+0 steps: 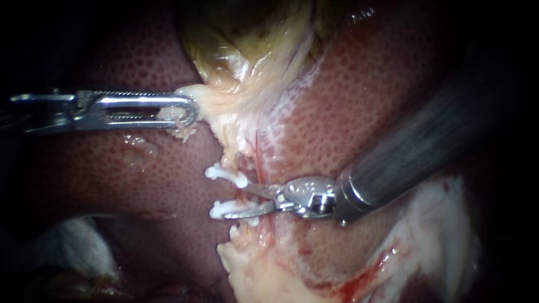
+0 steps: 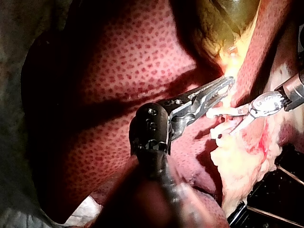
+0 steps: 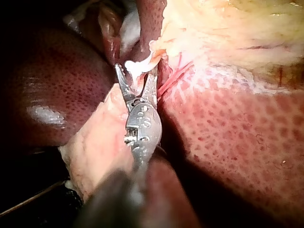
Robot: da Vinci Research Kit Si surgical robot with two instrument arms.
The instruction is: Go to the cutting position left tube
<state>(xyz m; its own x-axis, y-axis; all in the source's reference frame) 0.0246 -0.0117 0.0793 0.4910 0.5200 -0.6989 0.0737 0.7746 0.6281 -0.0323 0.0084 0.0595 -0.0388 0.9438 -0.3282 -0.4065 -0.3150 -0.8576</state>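
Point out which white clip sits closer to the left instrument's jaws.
The upper clip, toward the gallbladder the left instrument grips; the lower clip lies along the right instrument's lower jaw.

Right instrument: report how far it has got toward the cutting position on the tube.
Done: two white clips sit on the tube, and the left instrument is shut on the gallbladder. In hand: the right instrument has its jaws open at the tube, between the clips. Left: seemingly only a fine settling around the tube; no cut shows.

Right instrument [image 1: 240, 197], jaws apart (left instrument [image 1: 190, 110], jaws clenched)
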